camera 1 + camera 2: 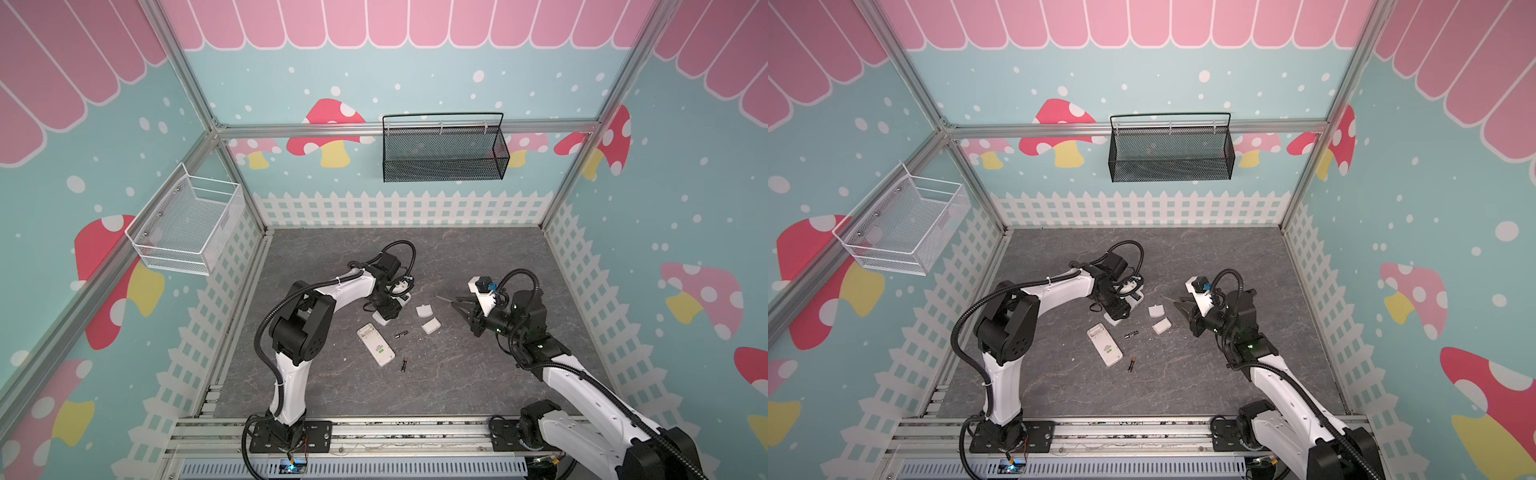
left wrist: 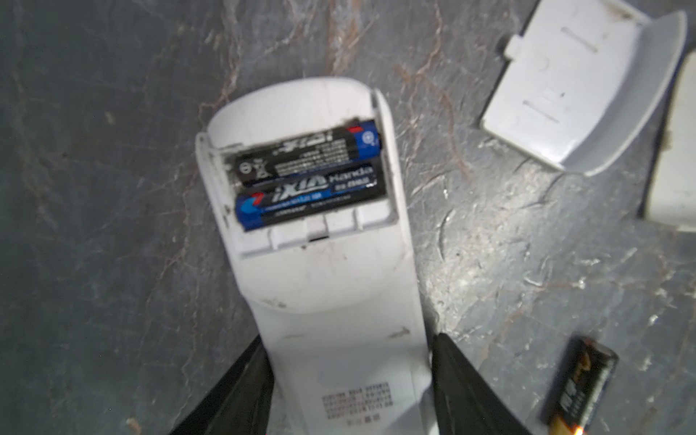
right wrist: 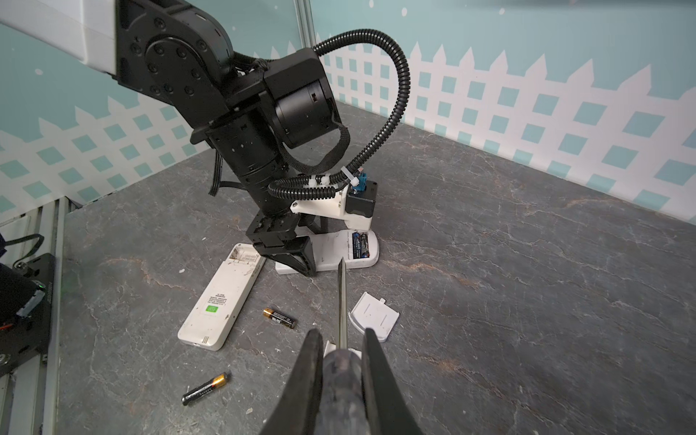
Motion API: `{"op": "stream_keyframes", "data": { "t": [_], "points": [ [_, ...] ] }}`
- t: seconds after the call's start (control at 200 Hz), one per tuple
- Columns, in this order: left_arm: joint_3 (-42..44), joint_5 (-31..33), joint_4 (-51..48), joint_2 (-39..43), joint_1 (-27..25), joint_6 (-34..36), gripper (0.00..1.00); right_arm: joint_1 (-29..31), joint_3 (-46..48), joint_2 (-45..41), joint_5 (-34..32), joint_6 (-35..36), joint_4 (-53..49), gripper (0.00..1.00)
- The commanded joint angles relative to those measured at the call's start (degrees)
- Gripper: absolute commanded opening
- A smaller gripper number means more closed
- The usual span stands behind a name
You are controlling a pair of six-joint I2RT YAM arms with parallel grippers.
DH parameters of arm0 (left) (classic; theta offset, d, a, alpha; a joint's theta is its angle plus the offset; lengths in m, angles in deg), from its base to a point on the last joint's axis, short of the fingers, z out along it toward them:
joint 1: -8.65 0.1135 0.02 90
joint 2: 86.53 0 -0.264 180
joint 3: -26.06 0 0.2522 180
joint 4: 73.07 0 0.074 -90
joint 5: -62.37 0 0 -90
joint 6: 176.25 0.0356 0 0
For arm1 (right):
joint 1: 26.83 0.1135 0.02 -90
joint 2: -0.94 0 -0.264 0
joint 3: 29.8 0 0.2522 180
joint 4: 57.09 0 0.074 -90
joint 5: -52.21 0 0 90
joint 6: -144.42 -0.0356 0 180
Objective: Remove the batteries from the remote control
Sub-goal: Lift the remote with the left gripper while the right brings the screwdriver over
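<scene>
A: What does the left gripper [image 2: 348,346] hold?

B: It grips a white remote [image 2: 331,286], which lies back side up on the grey table [image 2: 94,226]. The jaws stand about half way open, and its fingers [image 2: 463,395] lie against both long sides of the remote's body.

A: And where are the batteries?

B: Two are in the open compartment, ahead of the left gripper's fingertips, at the end far from the grip. They are black with blue ends and lie side by side across the remote: one battery [image 2: 309,192] nearer to the fingers, the other [image 2: 307,150] behind it. Two more, black with gold ends, lie loose on the table [image 3: 279,318] [image 3: 205,388]. Both are nearer to the left gripper than to the right one, beside a second remote [image 3: 218,301] whose compartment is open and empty.

A: And the right gripper [image 3: 342,331]?

B: It is closed tight on the clear handle of a screwdriver [image 3: 342,286]. The shaft goes straight out ahead of its fingertips and points toward the white remote, with the tip apart from it. A battery cover [image 3: 374,316] lies just beside the shaft, and a second cover [image 1: 431,325] lies near this gripper.
</scene>
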Motion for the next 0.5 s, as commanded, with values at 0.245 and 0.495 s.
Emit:
{"op": "stream_keyframes", "data": {
  "t": [0.245,0.495],
  "points": [
    [4.1,-3.7,-6.0,4.4,-1.7,14.9,0.39,1.0,-2.1,2.0,0.1,18.3,-3.0,0.00],
    [4.6,-8.1,-9.0,5.6,3.1,20.5,0.39,5.7,-6.5,11.3,1.7,30.3,-6.2,0.00]
  ]
}}
